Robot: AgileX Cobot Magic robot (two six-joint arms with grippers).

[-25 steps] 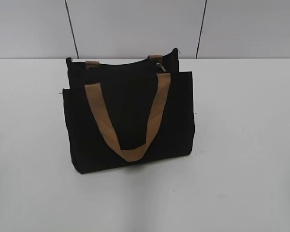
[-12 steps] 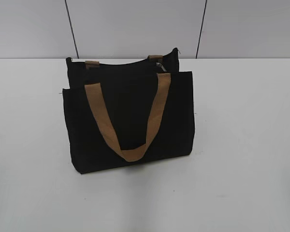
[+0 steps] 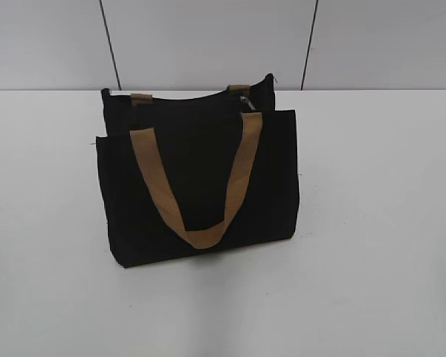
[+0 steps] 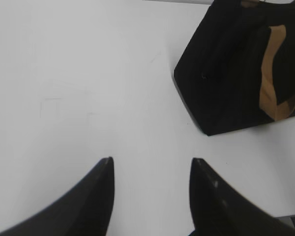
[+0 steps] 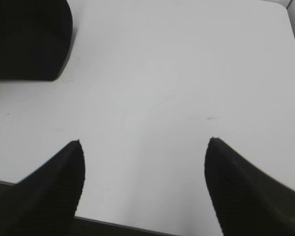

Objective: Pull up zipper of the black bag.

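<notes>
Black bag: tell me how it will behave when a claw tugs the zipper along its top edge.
The black bag looks like soft fabric standing upright on the table, so its top edge will probably sag or fold under a pull. Nothing is bracing it, so it may slide or tip rather than stay put. The zipper pull looks small and may be hard to pinch.

left tool (image 4: 151,164) parted over white table (image 4: 78,83), holding nothing; black bag (image 4: 226,73) upper right.

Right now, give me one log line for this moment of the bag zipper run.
stage: pre-approach | black fabric bag: upright on white table, untouched | silver zipper pull: top edge, right | left gripper: open, empty | right gripper: open, empty
</notes>
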